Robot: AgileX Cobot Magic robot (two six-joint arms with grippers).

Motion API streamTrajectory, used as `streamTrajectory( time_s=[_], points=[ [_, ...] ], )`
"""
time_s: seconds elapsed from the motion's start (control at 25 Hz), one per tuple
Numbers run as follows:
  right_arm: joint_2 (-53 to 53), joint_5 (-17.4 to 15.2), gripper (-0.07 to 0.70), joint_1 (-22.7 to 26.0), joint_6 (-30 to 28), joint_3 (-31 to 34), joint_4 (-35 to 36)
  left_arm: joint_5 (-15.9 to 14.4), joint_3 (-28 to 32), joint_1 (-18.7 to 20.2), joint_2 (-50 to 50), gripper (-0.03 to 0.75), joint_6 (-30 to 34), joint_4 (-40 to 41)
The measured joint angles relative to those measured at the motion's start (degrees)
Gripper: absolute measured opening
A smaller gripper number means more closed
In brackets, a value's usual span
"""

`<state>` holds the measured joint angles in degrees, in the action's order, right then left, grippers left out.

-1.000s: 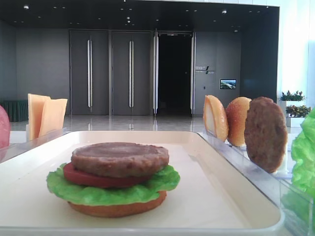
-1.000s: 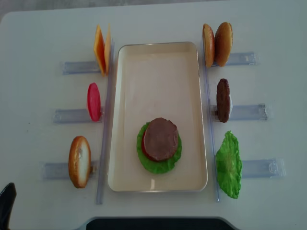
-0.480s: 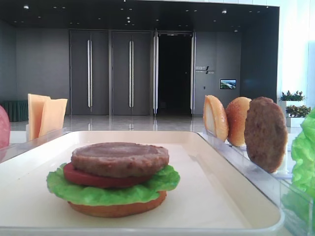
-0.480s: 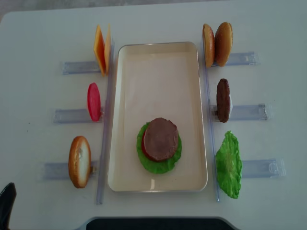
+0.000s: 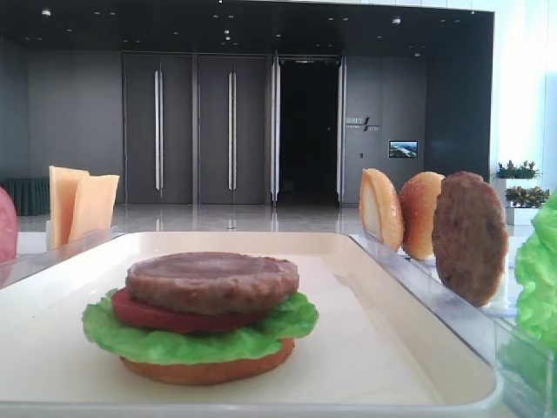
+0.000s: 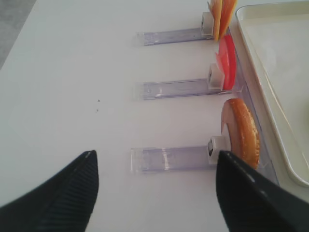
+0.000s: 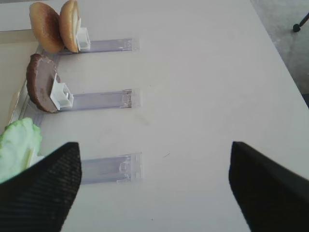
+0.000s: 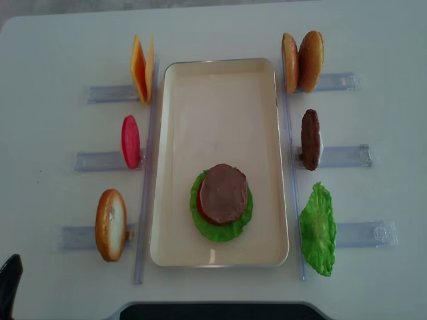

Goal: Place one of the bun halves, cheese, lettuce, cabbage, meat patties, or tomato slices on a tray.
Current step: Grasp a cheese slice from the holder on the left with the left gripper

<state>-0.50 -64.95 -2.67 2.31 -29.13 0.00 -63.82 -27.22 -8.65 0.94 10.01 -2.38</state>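
Note:
The cream tray (image 8: 220, 87) holds a stack: bottom bun, lettuce, tomato and a meat patty (image 8: 223, 193) on top, all seen from the side. Two cheese slices (image 8: 141, 69), a tomato slice (image 8: 130, 141) and a bun half (image 8: 111, 224) stand in racks to its left. Right of it stand two bun halves (image 8: 302, 61), a patty (image 8: 310, 139) and a lettuce leaf (image 8: 317, 229). My left gripper (image 6: 154, 157) is open and empty over the table, left of the bun half (image 6: 241, 133). My right gripper (image 7: 154, 145) is open and empty, right of the lettuce (image 7: 19, 147).
Clear plastic racks (image 8: 100, 160) lie on the white table on both sides of the tray. A long clear strip (image 8: 143, 200) runs along the tray's left edge. One dark fingertip (image 8: 8, 293) shows at the bottom left corner of the overhead view.

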Motion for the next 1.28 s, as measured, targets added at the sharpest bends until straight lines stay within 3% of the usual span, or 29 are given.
streamTrajectory(
  time_s=[1.08,1.28],
  points=[
    [0.0,0.0,0.589,0.0,0.0,0.0,0.0,0.0,0.0,0.0,0.0,0.576,0.0,-0.8],
    [0.0,0.0,0.588,0.0,0.0,0.0,0.0,-1.3,-1.7,0.0,-4.1,0.576,-2.4,-1.1]
  ],
)
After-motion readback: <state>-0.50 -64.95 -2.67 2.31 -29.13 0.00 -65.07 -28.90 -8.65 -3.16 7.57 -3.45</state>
